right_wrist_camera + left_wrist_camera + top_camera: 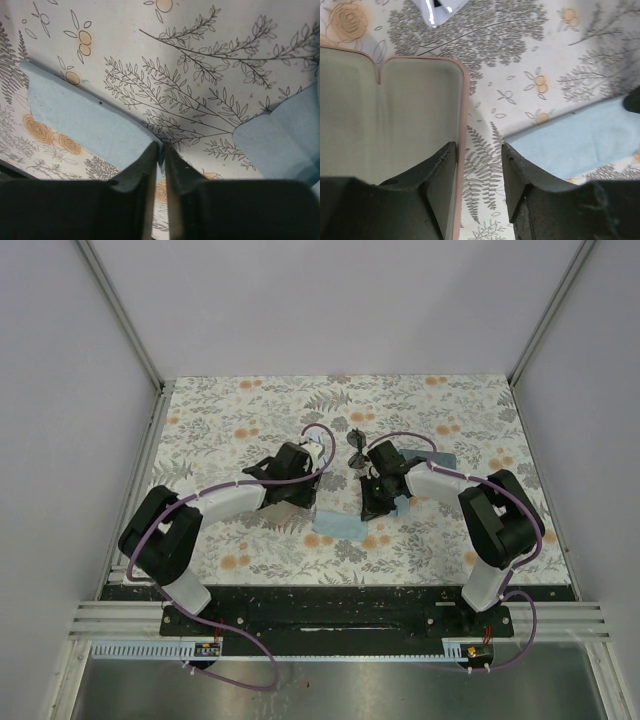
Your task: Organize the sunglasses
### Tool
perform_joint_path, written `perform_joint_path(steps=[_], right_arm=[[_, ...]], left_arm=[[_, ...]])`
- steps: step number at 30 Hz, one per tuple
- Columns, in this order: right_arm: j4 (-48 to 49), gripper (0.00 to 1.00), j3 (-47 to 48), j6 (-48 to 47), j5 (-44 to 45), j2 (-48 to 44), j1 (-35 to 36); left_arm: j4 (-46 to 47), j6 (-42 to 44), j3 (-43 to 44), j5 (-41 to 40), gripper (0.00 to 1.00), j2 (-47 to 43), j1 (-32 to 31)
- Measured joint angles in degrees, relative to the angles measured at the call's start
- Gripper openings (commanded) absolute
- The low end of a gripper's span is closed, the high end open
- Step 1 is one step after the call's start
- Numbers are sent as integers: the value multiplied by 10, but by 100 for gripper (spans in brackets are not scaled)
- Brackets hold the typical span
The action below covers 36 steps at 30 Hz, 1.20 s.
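Blue cloth [75, 115] sits pinched by its corner in the nearly shut right gripper [160, 155], while the half-open, empty left gripper [477, 172] straddles the pink case [385, 115] wall and could shove it into the white object [436, 9] just ahead.

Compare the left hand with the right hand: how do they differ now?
1. The left hand is open, fingers well apart; the right hand is almost closed.
2. The left hand straddles the rim of the open pink case without squeezing it; the right hand pinches the edge of a light blue cloth.
Shared: both have dark fingers and are low over the floral table.
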Motion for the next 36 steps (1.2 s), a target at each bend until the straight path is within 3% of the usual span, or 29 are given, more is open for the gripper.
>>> perform_joint_path(steps=[2, 12, 22, 32, 36], right_arm=[[-3, 30, 0, 0, 5, 0, 0], [-11, 29, 0, 1, 27, -8, 0], [-12, 27, 0, 1, 31, -12, 0], [-12, 28, 0, 3, 31, -15, 0], [-12, 30, 0, 3, 31, -17, 0]], left_arm=[[0, 5, 0, 17, 45, -10, -4], [-5, 25, 9, 76, 40, 0, -16], [4, 17, 22, 37, 18, 60, -19], [-3, 10, 59, -39, 20, 89, -6], [-9, 10, 69, -50, 35, 96, 3]])
